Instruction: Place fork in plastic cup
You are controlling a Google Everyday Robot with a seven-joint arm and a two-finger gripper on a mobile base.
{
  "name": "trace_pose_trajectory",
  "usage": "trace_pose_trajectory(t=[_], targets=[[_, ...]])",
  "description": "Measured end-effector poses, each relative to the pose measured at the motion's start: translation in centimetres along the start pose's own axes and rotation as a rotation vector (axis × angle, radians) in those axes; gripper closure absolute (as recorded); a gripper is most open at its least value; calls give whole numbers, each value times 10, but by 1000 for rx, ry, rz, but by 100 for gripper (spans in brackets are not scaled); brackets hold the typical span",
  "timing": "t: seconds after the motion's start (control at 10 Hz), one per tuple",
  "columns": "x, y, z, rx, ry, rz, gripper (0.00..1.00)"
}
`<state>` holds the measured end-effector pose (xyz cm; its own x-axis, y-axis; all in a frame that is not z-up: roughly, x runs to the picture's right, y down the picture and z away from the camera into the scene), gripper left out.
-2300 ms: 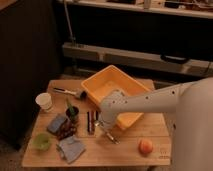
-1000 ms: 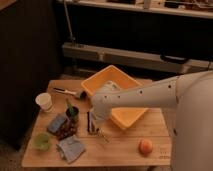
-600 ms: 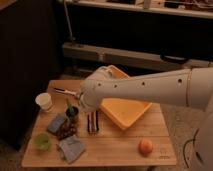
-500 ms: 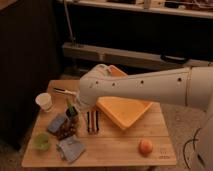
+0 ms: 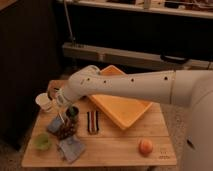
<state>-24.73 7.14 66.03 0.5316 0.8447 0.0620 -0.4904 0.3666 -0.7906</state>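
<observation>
In the camera view, your gripper [image 5: 58,98] hangs over the left of the bench [image 5: 115,150], jaws apparently pinching the dangling fork [image 5: 61,116]. The plastic cup [image 5: 41,142] sits further forward. The white cup [image 5: 44,102], just beside the jaws, invites a wrong drop.

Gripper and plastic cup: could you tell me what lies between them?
In the camera view, a grey-blue packet lies between the gripper, beside the white cup, and the plastic cup.

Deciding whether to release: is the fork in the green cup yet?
Not in. The plastic cup stands with nothing sticking out of it; the end effector is farther back, beside the white cup.
</observation>
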Motion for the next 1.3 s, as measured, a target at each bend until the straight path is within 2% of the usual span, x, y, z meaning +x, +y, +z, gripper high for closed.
trace_pose_trajectory(t=[0.1,0.2,0.3,0.4,0.5,0.7,0.9,1.3], targets=[[-4,19,19,-88,-22,-7,100],[-6,31,33,-141,-34,-7,100],[-3,39,46,-202,-66,20,100],[1,44,54,-238,-107,48,100],[4,53,61,-255,-138,64,100],[12,60,72,-266,-164,95,100],[11,62,73,-256,-170,98,100],[15,59,83,-189,-167,120,100]])
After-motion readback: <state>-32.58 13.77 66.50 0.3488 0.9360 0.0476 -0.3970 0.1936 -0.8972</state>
